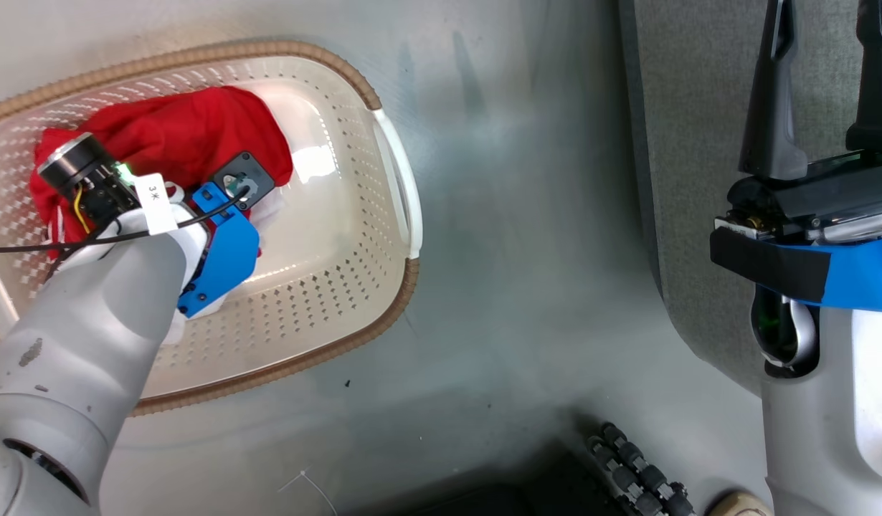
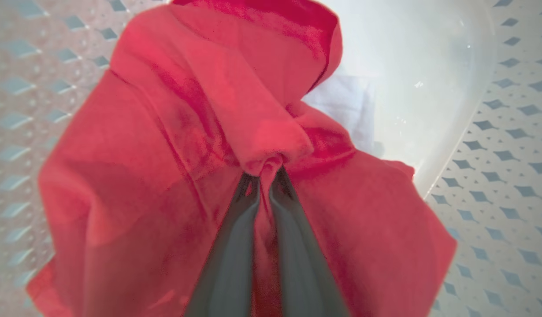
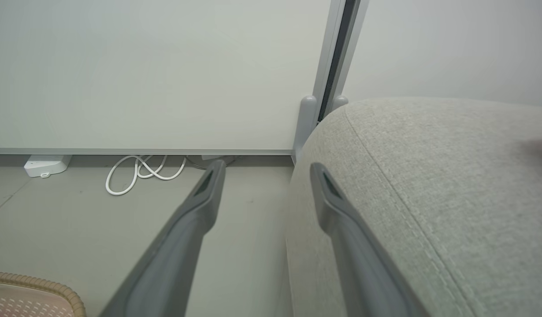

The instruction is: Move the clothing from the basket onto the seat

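Red fabric bunches between the pressed-together jaws of the robot's left gripper (image 2: 264, 178), which pinch a fold of the clothing (image 2: 200, 132) inside the basket (image 1: 383, 315), toward the basket's end farthest from the seat. A white garment part (image 2: 341, 101) peeks out beneath the red, low in the basket. The seat (image 1: 692, 143) lies well apart from the basket, across a strip of bare floor (image 1: 520, 215) past the basket's white handle (image 1: 401, 186). The right gripper (image 3: 265, 171) hangs over there, jaws spread with nothing between them. Judging by the thin pinch, the lift should go straight up and slowly, high enough for the trailing cloth to clear the basket before swinging across. Otherwise the fold may slip free or drag the light basket along.
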You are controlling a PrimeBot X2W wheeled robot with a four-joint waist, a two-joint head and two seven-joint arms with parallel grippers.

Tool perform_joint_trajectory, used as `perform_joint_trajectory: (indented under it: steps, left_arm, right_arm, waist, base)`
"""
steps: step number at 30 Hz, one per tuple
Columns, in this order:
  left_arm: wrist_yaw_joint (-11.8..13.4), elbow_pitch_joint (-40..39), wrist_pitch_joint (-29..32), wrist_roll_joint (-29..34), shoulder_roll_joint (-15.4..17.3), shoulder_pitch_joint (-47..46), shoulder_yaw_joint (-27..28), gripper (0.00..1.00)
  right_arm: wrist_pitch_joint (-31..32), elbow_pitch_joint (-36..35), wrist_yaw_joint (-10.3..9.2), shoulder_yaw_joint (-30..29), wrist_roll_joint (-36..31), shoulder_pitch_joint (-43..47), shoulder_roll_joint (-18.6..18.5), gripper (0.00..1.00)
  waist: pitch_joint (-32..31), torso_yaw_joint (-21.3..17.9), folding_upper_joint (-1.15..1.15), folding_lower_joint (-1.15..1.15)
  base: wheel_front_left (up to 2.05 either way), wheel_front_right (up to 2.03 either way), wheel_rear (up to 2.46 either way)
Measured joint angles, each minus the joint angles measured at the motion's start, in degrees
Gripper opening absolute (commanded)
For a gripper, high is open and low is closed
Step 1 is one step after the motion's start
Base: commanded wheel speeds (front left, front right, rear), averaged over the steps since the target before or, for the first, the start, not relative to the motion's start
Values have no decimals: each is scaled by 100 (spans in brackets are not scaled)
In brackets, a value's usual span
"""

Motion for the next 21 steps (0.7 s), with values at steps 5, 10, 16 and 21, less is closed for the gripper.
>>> perform_joint_trajectory:
  steps: [5,10,16,21]
  left_arm:
    - [-35,3,-254,-118,-144,57,10,0]
    - [-43,2,-492,-259,-334,148,24,0]
    - [-51,13,-923,-400,-443,474,9,0]
    - [-51,7,-1152,-491,-671,615,-3,0]
  right_arm:
    - [0,74,0,-19,-23,-2,1,100]
    - [0,186,0,-75,-74,9,2,100]
    - [0,296,0,-143,-123,93,-20,100]
    - [0,414,0,-194,-130,184,-103,100]
  waist:
    - [-200,92,0,0]
    - [-457,215,0,0]
    - [-823,405,0,0]
    - [-1156,567,0,0]
  base:
    - [0,0,0]
    - [0,0,0]
    - [0,0,0]
    - [0,0,0]
